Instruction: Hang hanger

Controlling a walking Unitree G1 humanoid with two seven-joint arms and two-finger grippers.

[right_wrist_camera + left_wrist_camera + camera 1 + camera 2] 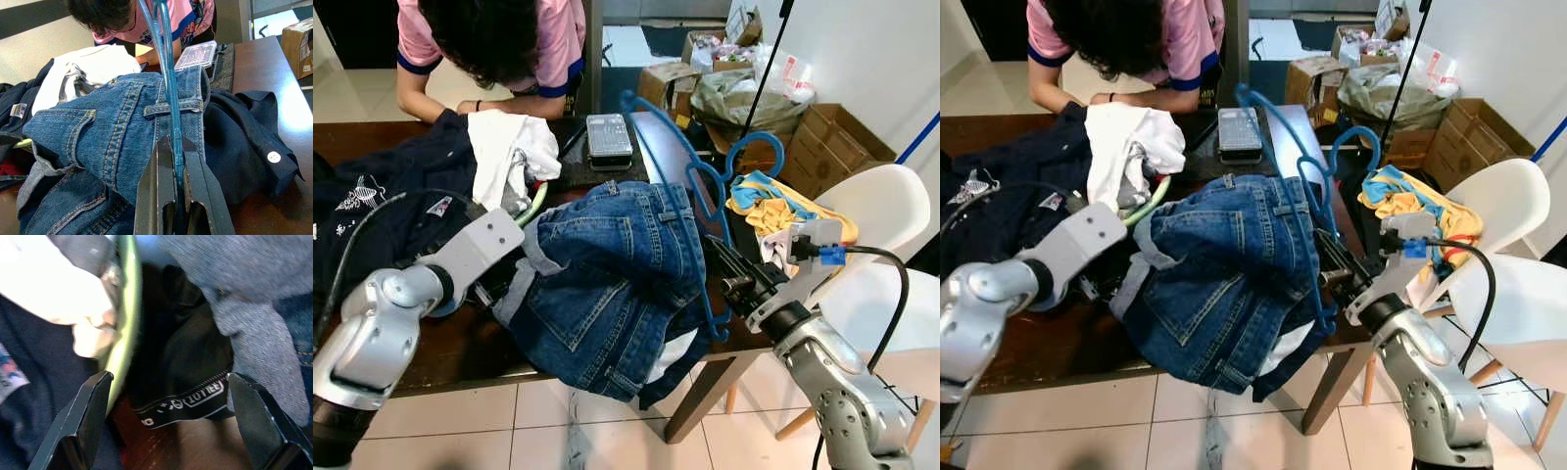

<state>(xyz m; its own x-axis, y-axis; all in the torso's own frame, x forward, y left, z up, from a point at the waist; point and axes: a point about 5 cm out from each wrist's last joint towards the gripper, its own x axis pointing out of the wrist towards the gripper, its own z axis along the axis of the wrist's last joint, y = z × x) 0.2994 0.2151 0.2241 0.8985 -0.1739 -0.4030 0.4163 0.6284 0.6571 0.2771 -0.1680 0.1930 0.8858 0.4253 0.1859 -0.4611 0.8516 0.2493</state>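
A blue plastic hanger (690, 211) is held up in front of a pair of blue jeans (607, 264) that lie on the wooden table; its hook (754, 147) sticks out to the right. My right gripper (172, 152) is shut on the hanger's thin blue bar at the table's right edge, beside the jeans. My left gripper (169, 378) is open at the jeans' grey turned-up leg cuff, with a black labelled strap between its fingers but not touching them. A pale green hanger (124, 333) runs beside one finger.
A person (499, 49) in a pink shirt leans over the far side of the table. Dark navy clothes (382, 196) and a white garment (504, 147) are piled at the left. A yellow and blue cloth (773, 206), white chair (881, 215) and cardboard boxes (832, 137) stand to the right.
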